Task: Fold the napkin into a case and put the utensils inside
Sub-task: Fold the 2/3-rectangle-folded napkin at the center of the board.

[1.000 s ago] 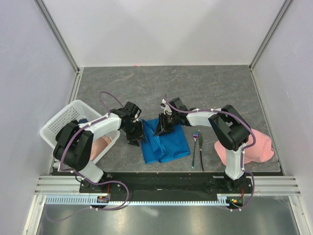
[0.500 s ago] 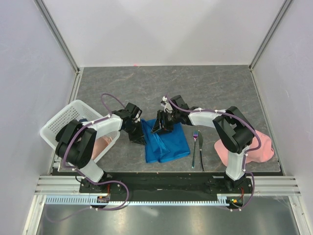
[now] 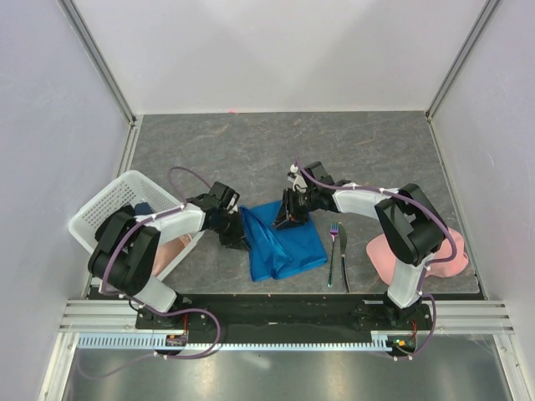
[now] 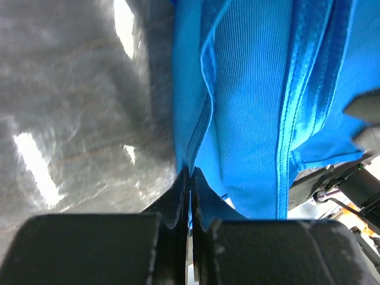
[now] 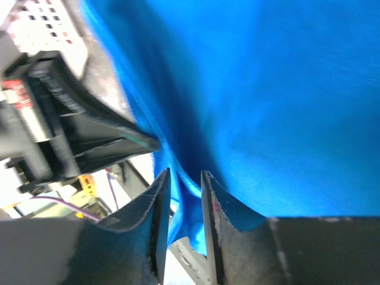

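The blue napkin (image 3: 288, 244) lies on the table as a wide, loosely folded patch rather than a narrow case, and its left edge is raised. My left gripper (image 3: 237, 237) is shut on that left hem (image 4: 191, 155), with the cloth (image 4: 249, 89) hanging in folds beyond the tips. My right gripper (image 3: 292, 219) is over the napkin, in from its far edge. Its jaws (image 5: 185, 175) stand apart with a fold of blue cloth (image 5: 267, 89) between them. The utensils lie side by side just right of the napkin, fork (image 3: 333, 251) then knife (image 3: 343, 255).
A white basket (image 3: 109, 209) stands at the left by the left arm, with pale pink cloth (image 3: 175, 246) in it. Another pale pink cloth (image 3: 451, 251) lies at the right, behind the right arm. Grey walls enclose the table.
My left gripper has shut on the napkin's left edge. My right gripper has moved right over the napkin, and its jaws opened, then narrowed.
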### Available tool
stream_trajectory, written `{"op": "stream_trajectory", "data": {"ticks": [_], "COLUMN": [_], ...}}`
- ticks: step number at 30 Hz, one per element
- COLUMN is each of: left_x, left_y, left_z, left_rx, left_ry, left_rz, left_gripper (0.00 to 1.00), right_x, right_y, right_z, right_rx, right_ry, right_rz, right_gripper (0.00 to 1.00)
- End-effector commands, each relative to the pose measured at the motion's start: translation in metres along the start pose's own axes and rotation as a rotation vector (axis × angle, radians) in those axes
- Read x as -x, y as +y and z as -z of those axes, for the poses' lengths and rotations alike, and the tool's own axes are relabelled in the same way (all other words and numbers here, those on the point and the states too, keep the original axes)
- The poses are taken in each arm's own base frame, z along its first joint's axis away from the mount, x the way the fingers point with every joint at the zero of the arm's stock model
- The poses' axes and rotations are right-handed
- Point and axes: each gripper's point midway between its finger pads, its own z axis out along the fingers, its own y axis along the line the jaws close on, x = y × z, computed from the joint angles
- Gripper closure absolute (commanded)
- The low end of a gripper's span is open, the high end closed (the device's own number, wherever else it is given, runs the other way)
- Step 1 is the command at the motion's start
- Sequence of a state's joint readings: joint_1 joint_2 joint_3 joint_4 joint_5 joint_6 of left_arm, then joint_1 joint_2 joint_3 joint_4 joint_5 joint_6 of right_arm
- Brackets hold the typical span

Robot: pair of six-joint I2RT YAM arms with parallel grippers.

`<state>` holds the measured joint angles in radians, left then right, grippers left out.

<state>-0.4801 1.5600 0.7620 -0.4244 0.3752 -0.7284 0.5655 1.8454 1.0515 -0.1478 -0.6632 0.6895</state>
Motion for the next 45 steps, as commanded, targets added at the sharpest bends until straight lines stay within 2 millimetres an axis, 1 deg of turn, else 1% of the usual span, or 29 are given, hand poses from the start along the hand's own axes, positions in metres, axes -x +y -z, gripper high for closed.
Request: {"op": "stream_trajectory", "data": {"ticks": [1,4,5,7,8,9,11,14,16,18,20,21,22,23,24,25,26,27,28,29,30,32,33,35,37,40,41,42,45], "left_x": [0.008,0.008,0.010,0.010,0.010,0.010,0.011,0.012,0.011,0.009,0.006,0.004,0.004,0.002,0.000,0.001,-0.003,-0.004,-0.004,-0.006,-0.007,-0.005,-0.008,-0.008,-0.008,-0.008,-0.005,-0.005,0.003], "left_y": [-0.010,-0.012,-0.013,-0.012,-0.013,-0.012,-0.013,-0.014,-0.013,-0.011,-0.007,-0.006,-0.007,-0.004,-0.003,-0.005,-0.001,0.000,0.001,0.000,0.000,-0.002,0.000,-0.003,-0.001,0.006,0.004,0.008,0.008], "left_z": [0.008,0.005,0.005,0.003,0.003,0.003,0.002,0.004,0.006,0.008,0.008,0.009,0.012,0.014,0.016,0.022,0.024,0.028,0.032,0.040,0.045,0.054,0.056,0.057,0.054,0.040,0.039,0.032,0.029], "left_rx": [-0.055,-0.076,-0.086,-0.092,-0.097,-0.094,-0.097,-0.099,-0.102,-0.104,-0.098,-0.100,-0.108,-0.100,-0.095,-0.101,-0.086,-0.082,-0.074,-0.078,-0.077,-0.090,-0.081,-0.089,-0.077,-0.027,-0.024,0.003,0.024], "left_ry": [-0.076,-0.083,-0.093,-0.101,-0.104,-0.103,-0.106,-0.114,-0.127,-0.135,-0.137,-0.139,-0.152,-0.152,-0.156,-0.179,-0.174,-0.181,-0.194,-0.207,-0.218,-0.255,-0.249,-0.245,-0.233,-0.185,-0.181,-0.156,-0.164], "left_rz": [-0.004,-0.015,-0.016,-0.014,-0.013,-0.010,-0.012,-0.010,-0.011,-0.011,-0.007,-0.006,-0.011,-0.007,-0.007,-0.007,0.002,0.005,0.017,0.016,0.018,0.028,0.039,0.049,0.066,0.066,0.062,0.068,0.048], "left_gripper": [0.97,0.98,0.98,0.98,0.98,0.98,0.98,0.98,0.98,0.98,0.96,0.93,0.91,0.87,0.79,0.74,0.69,0.59,0.52,0.45,0.35,0.30,0.27,0.25,0.25,0.24,0.25,0.27,0.30], "right_x": [-0.003,-0.005,-0.003,-0.005,-0.002,-0.008,-0.012,-0.020,-0.023,-0.030,-0.035,-0.034,-0.035,-0.035,-0.034,-0.034,-0.032,-0.031,-0.030,-0.025,-0.027,-0.023,-0.024,-0.027,-0.026,-0.027,-0.027,-0.028,-0.029], "right_y": [-0.022,-0.028,-0.030,-0.032,-0.030,-0.028,-0.025,-0.012,0.002,0.014,0.017,0.021,0.022,0.022,0.025,0.030,0.030,0.026,0.023,0.015,0.008,-0.003,-0.008,-0.018,-0.022,-0.029,-0.031,-0.033,-0.036], "right_z": [-0.002,-0.006,-0.006,-0.009,-0.010,-0.013,-0.017,-0.022,-0.023,-0.026,-0.027,-0.027,-0.027,-0.026,-0.025,-0.023,-0.022,-0.019,-0.017,-0.016,-0.014,-0.012,-0.011,-0.010,-0.011,-0.013,-0.014,-0.015,-0.015], "right_rx": [-0.076,-0.091,-0.105,-0.115,-0.119,-0.122,-0.121,-0.100,-0.080,-0.035,-0.010,0.012,0.019,0.019,0.027,0.044,0.040,0.020,0.008,-0.024,-0.047,-0.082,-0.105,-0.147,-0.166,-0.190,-0.195,-0.196,-0.210], "right_ry": [-0.004,0.010,0.003,0.022,0.020,0.043,0.056,0.074,0.065,0.079,0.090,0.086,0.090,0.090,0.084,0.081,0.071,0.064,0.058,0.040,0.044,0.029,0.034,0.045,0.041,0.040,0.043,0.049,0.046], "right_rz": [-0.002,-0.001,0.004,0.022,0.037,0.043,0.048,0.059,0.079,0.055,0.013,0.017,0.015,0.016,0.026,0.036,0.040,0.040,0.039,0.026,0.011,0.005,-0.003,0.004,0.006,0.000,-0.003,-0.005,-0.011], "right_gripper": [0.68,0.69,0.69,0.70,0.71,0.72,0.73,0.77,0.77,0.78,0.78,0.78,0.79,0.80,0.80,0.80,0.80,0.80,0.80,0.80,0.80,0.80,0.80,0.80,0.81,0.82,0.83,0.83,0.86]}}
